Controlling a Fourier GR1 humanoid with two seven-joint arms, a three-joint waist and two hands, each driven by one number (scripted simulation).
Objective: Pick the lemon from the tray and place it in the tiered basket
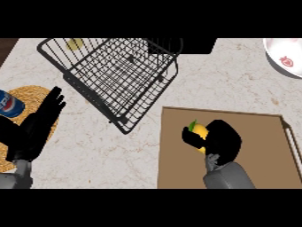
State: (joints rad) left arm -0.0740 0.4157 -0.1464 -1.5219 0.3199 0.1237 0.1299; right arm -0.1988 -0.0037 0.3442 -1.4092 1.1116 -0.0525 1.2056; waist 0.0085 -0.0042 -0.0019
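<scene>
Yellow lemon [198, 130] grasped on the brown tray [257, 146].

The right hand [222, 141] was curled round the lemon, apparently enclosing most of it; a straight lift clear of the tray rim, then travel toward the black wire tiered basket [120, 75], would suit. The left hand [32, 126] rested relaxed over a woven mat [29, 95] beside a blue can [3, 103]. A pale speckled counter [101, 150] carried everything.

2 grey, rounded forearms end in a matte black left hand [24, 133] and right hand [224, 142].
</scene>
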